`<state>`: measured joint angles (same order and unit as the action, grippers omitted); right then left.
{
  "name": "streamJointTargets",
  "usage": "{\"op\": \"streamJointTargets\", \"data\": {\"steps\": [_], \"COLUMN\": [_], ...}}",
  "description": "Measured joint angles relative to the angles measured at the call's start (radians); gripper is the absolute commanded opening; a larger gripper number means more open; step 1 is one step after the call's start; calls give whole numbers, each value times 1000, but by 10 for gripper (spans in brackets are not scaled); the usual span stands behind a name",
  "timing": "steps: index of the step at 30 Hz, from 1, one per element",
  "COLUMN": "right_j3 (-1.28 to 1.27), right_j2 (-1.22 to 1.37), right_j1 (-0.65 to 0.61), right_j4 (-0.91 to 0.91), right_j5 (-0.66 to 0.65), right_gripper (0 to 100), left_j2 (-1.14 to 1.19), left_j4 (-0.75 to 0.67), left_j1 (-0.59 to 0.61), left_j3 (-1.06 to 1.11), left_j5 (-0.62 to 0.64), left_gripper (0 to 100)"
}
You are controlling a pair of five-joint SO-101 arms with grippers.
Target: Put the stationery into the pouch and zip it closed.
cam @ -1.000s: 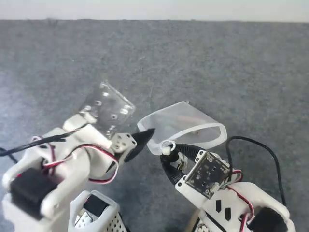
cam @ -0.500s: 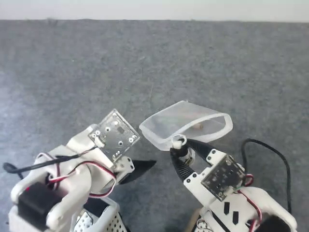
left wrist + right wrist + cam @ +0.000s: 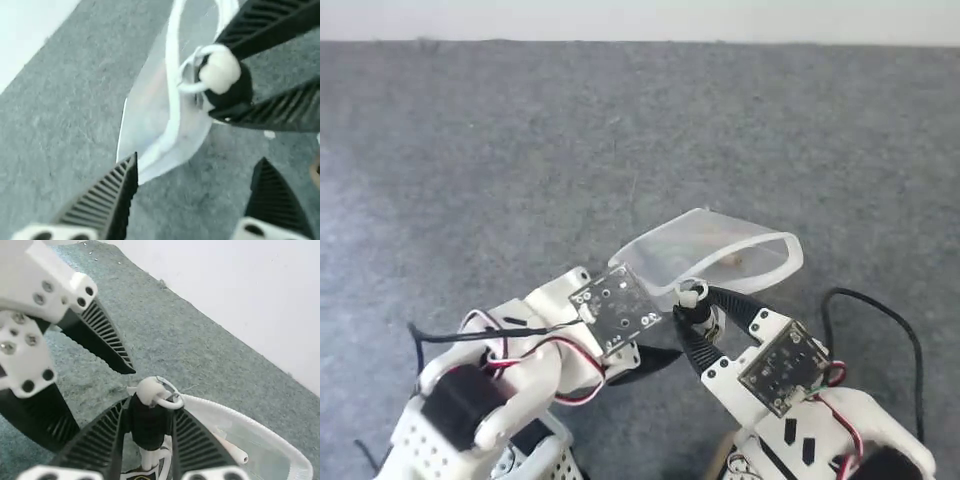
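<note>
Clenching the zipper pull [image 3: 691, 294] on the pouch [image 3: 705, 245], right jaws sit beside released left jaws.

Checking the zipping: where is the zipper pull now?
In the high view, the zipper pull sits at the pouch's near edge, pinched in the right pincer, left pincer beside it.
</note>
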<state>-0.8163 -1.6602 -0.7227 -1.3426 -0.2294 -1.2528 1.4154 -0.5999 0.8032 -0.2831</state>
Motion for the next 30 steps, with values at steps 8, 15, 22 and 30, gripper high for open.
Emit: {"op": "streamJointTargets", "data": {"steps": [8,15,22,30], "right_j3": [0,0,0,0], "right_j2": [0,0,0,0], "right_j1": [0,0,2,2], "right_j4": [0,0,0,12], "right_j5": [0,0,0,0], "right_gripper": [6,6,6,6], "left_j2": [-2,0,0,0], "left_j4": [-121,-235,-305,-347], "left_j1": [-9,-11,-17,-106], "left_j3": [32,126,158,219], "left_j5": [0,-31,-37,-37], "left_gripper": [325,250,171,6]}}
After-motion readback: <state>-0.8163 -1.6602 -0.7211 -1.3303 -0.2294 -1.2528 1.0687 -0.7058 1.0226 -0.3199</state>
